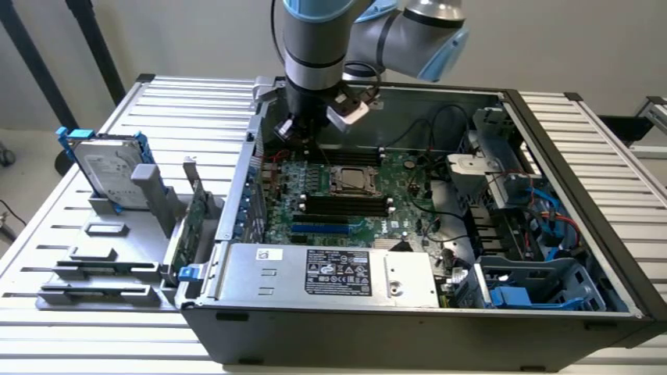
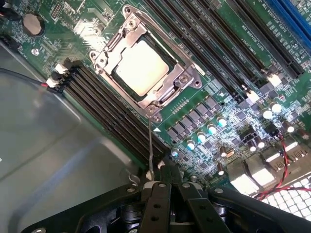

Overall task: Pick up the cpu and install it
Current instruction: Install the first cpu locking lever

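**Open case (image 1: 583, 168), board (image 1: 411, 207) exposed.** The cpu (image 1: 349, 180) lies flat in its socket (image 2: 187, 81), silver top up and framed by the metal load plate, so it reads as seated rather than carried. The gripper (image 1: 295, 133) hangs above the board near the case's far wall, jaws closed with no chip between them. In the wrist view, the gripper (image 2: 163, 171) meets the free end of the thin socket lever (image 2: 149, 141). It does not pinch the wire; at most it presses against it. This position suits working the latch that clamps the chip.

Cpu (image 2: 142, 66) in socket (image 2: 186, 79) on motherboard (image 2: 95, 22)
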Controlling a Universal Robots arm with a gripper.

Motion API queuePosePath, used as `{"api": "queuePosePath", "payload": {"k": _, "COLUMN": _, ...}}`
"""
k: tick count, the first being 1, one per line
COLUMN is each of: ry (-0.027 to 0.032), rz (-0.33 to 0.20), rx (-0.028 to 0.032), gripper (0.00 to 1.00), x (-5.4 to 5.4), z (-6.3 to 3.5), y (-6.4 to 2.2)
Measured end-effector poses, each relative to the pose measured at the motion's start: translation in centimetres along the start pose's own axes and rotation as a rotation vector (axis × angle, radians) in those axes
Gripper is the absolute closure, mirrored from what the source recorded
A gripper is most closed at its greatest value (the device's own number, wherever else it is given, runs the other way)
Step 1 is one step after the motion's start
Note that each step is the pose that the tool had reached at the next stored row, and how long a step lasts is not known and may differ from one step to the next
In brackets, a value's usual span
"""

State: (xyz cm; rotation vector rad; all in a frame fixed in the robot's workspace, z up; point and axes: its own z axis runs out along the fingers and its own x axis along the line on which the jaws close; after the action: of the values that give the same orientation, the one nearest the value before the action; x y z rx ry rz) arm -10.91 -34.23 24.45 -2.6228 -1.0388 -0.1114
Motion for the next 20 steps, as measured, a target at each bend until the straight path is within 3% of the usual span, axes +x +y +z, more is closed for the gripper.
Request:
{"api": "queuePosePath", "payload": {"k": 3, "ry": -0.0043, "rz": 0.015, "rx": 0.0058, "gripper": 0.89, "x": -0.07, "z": 0.00, "y": -0.06}}
{"api": "queuePosePath", "payload": {"k": 5, "ry": -0.0030, "rz": 0.023, "rx": 0.0097, "gripper": 0.89, "x": -0.10, "z": 0.00, "y": -0.08}}
{"api": "queuePosePath", "payload": {"k": 8, "ry": 0.0091, "rz": 0.047, "rx": 0.0128, "gripper": 0.89, "x": -0.11, "z": 0.00, "y": -0.10}}
{"api": "queuePosePath", "payload": {"k": 15, "ry": 0.0360, "rz": 0.128, "rx": 0.0022, "gripper": 0.89, "x": -0.18, "z": 0.01, "y": -0.16}}
{"api": "queuePosePath", "payload": {"k": 20, "ry": 0.0568, "rz": 0.163, "rx": 0.0083, "gripper": 0.89, "x": -0.21, "z": 0.01, "y": -0.19}}
